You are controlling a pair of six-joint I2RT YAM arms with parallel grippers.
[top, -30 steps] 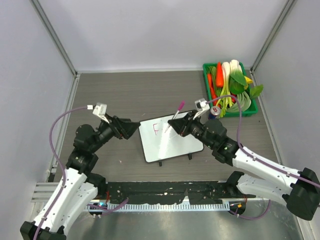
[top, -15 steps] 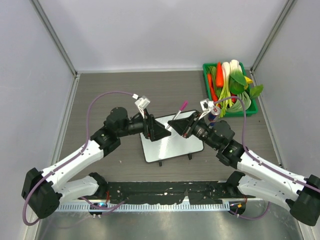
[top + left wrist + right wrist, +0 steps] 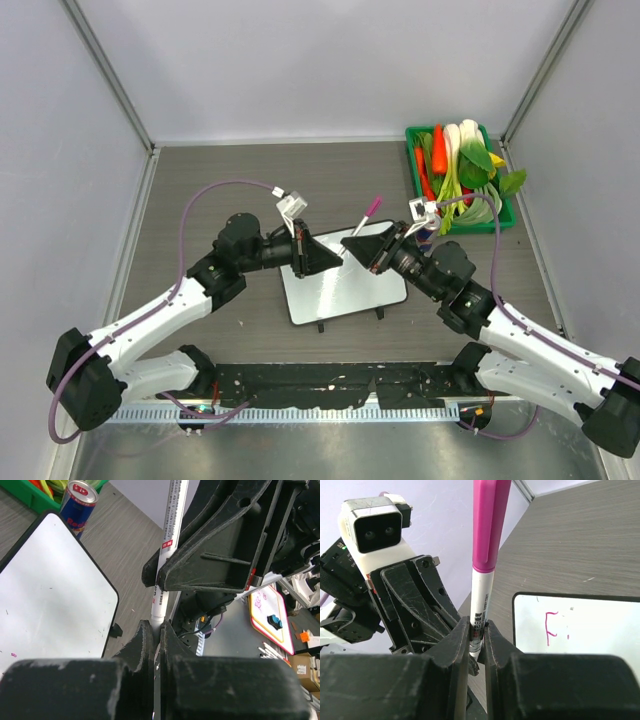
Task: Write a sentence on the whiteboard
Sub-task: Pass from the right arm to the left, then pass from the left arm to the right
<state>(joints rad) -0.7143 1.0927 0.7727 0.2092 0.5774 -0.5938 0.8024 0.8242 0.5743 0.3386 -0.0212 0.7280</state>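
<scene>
The whiteboard (image 3: pixel 345 290) lies flat at the table's middle. A pink "F" (image 3: pixel 550 628) starts the sentence near its corner; the rest of the board reads blank. Above the board, my right gripper (image 3: pixel 350 243) is shut on the white barrel of a marker (image 3: pixel 480 600) whose pink cap (image 3: pixel 370 209) points up and away. My left gripper (image 3: pixel 336 262) meets it from the left, jaws closed on the marker's lower tip end (image 3: pixel 161 607). In the left wrist view my left gripper (image 3: pixel 156 630) sits just below the right gripper's fingers (image 3: pixel 210 560).
A green bin (image 3: pixel 505 215) of vegetables stands at the back right, with a drink can (image 3: pixel 79 500) beside the whiteboard (image 3: pixel 50 590). Grey walls enclose the table on three sides. The arm bases and a cable rail (image 3: pixel 330 385) line the near edge.
My left arm swung in from the left to the marker, and its gripper closed on the marker's tip end. My right gripper kept hold of the marker and shifted slightly right.
</scene>
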